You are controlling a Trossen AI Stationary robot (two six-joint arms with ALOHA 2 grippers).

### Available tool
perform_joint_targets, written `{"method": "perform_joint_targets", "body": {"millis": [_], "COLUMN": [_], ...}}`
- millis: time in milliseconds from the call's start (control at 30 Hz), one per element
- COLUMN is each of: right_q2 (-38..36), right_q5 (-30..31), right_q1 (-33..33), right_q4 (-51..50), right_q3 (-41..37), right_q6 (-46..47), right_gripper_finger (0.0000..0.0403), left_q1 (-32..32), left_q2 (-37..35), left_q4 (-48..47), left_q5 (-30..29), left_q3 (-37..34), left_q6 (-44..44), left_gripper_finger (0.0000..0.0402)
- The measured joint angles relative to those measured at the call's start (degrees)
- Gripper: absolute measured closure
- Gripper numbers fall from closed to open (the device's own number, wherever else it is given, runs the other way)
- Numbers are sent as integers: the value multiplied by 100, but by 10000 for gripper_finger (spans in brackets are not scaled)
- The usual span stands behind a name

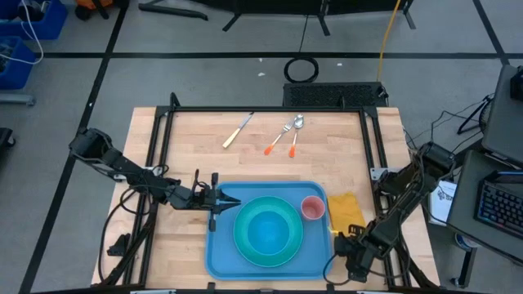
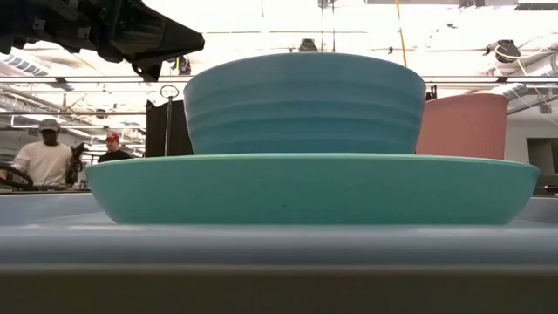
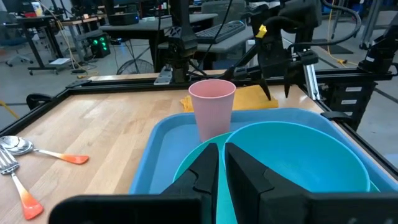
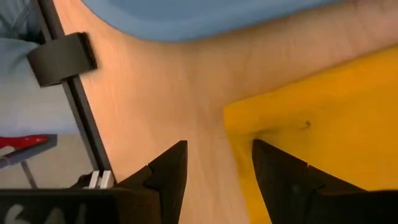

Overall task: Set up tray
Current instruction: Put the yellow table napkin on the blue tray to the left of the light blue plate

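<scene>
Grey floor (image 1: 204,41) crossed by dark lines; blue bins (image 1: 24,33) at one far corner; black cable coil (image 1: 301,69) and yellow cord (image 1: 386,37) lying beyond the table's far edge; keyboard (image 1: 500,206) on a side desk; bright ceiling with pipes and ducts (image 2: 514,52); two people (image 2: 44,157) standing far back; desks (image 3: 56,25) with green-lit equipment (image 3: 98,45).

You get an overhead straight-down view, a desk-level one close against the tray (image 2: 279,249), and two wrist views; all share the tray (image 1: 221,237).
</scene>
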Motion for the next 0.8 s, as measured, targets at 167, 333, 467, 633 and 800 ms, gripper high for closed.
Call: {"method": "perform_joint_targets", "body": {"millis": [167,333,467,633,800], "right_q2": [0,0,0,234,816], "right_q5": [109,386,340,727,64], "right_q1": [55,74,74,101,166], "right_q4": [-182,-125,-169,36,302], "right_q3": [0,0,0,2,42], "right_q6": [57,61,137,60,-322], "right_gripper_finger": [230,230,232,243,245], "left_q1": [0,0,0,0,0], "left_q2": [0,0,0,0,0], "left_q4": [-13,-143,-170,-173,-216], "left_q5": [0,-2,-7,-7,-8], "left_q3": [0,0,0,0,-2], "left_q6": [-19,-28,-79,-88,-129], "left_gripper_finger": [369,369,369,369,369]}}
